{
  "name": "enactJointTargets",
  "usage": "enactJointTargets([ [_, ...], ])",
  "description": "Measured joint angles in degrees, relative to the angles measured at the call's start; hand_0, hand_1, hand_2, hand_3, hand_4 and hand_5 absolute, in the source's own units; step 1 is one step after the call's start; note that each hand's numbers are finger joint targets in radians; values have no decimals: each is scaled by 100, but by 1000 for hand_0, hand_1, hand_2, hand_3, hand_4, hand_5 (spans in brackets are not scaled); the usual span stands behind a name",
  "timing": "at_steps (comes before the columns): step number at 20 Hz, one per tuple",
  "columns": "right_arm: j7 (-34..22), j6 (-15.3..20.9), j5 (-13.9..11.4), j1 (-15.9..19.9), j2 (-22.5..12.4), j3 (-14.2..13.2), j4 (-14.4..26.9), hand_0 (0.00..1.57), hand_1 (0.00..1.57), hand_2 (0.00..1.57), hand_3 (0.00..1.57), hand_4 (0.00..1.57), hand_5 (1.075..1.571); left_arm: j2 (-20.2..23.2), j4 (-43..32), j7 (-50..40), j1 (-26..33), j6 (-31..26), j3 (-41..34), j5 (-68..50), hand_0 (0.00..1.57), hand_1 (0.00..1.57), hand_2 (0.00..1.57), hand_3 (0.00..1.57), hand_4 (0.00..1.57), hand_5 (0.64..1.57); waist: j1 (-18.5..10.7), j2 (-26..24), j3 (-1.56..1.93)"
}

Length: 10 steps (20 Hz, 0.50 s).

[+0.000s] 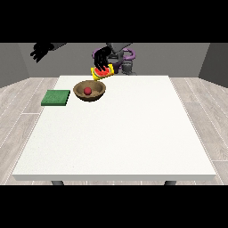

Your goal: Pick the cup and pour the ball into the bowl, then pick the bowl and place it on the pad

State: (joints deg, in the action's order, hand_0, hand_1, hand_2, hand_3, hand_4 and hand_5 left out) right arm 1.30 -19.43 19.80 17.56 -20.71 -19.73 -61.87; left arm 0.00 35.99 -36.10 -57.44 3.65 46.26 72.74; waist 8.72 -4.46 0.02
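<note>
Above the table's (133, 142) far edge, my hand at the view's right (101, 58) is gripping the yellow cup (102, 72), tipped. Red ball (87, 91) is sitting in the wooden bowl (90, 94), w/ green pad (56, 98) beside it. My other hand (40, 51) is hanging at the view's upper left, fingers relaxed.

Red ball (87, 91) in brown bowl (98, 94), green pad (56, 98), yellow-and-red cup (102, 73), white table (120, 133).

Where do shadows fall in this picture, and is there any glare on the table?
Front view: lighting is soft and even; the white table shows no glare and no hard shadows. The brown bowl is dark inside around the red ball. The green pad casts almost no shadow.
</note>
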Motion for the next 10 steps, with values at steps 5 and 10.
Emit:
enactJointTargets([
  [5,-136,55,79,-173,-60,-102,-23,0,0,0,178,737,1553,337,479,232,220,525,-659,-415,1042,1042,1571,1438,1269,1567,-251,-212,-9],
  [10,-84,230,31,-407,-50,-200,-17,0,0,0,106,780,1558,710,1227,933,631,1248,-1942,-1799,423,423,143,14,1223,1537,-703,-338,-36],
])
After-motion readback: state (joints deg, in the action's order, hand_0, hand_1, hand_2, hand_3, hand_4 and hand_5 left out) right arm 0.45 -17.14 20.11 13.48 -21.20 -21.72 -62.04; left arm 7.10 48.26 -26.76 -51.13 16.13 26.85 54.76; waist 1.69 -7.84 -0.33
